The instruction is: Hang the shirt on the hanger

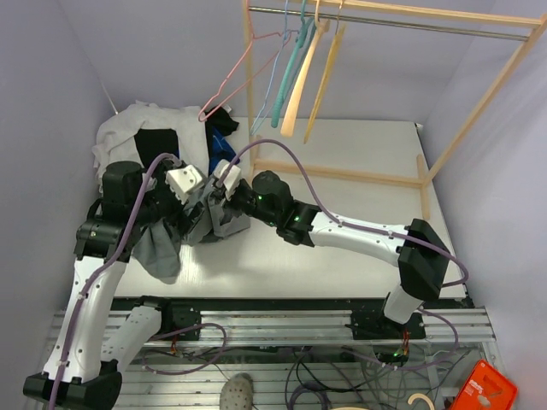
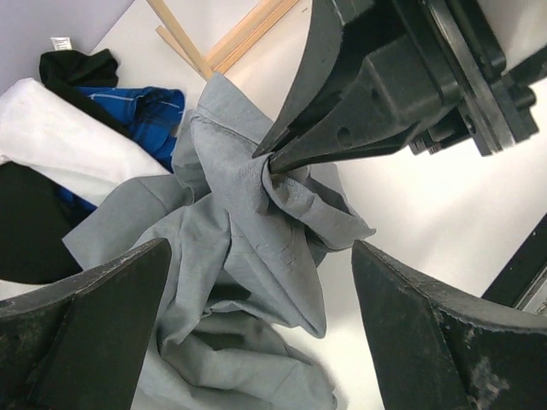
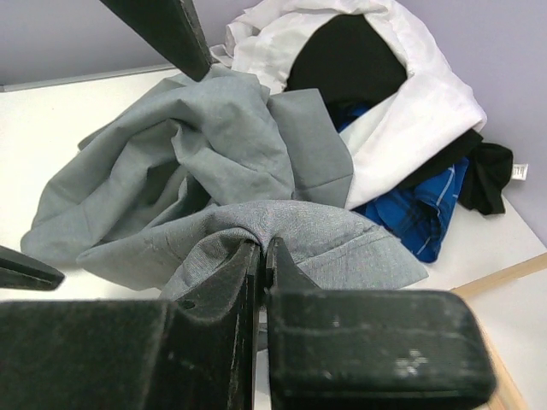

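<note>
The shirt [image 3: 222,145] is held partly up off the white table [image 1: 282,265], at its left side, just in front of a pile of other clothes. In the pile there is a white garment [image 1: 128,128], a black one [image 3: 350,60] and a blue one [image 2: 145,107]. The grey fabric touches the pile at its far edge.

The right gripper [image 3: 263,252] reaches across the table from the right. Its jaws are pressed together on a fold of the shirt, and the cloth bunches up around the two tips. In the left wrist view the same pinch is seen from the other side, with wrinkles that run out from the tips of the fingers [image 2: 282,158].

The left gripper [image 2: 261,256] is just over the shirt, very near to the right one. Its jaws stand wide apart and nothing is between them except the cloth lying below. I cannot tell if its fingers touch the fabric.

The hanger [image 1: 327,73] hangs by its hook on the metal rail [image 1: 410,26] of a wooden rack, at the far side of the table. It is well apart from the shirt and from both grippers. Just beside it, to the left, hang a cream hanger [image 1: 295,98] and a teal hanger [image 1: 288,77]. The shirt is not on the hanger.
</note>
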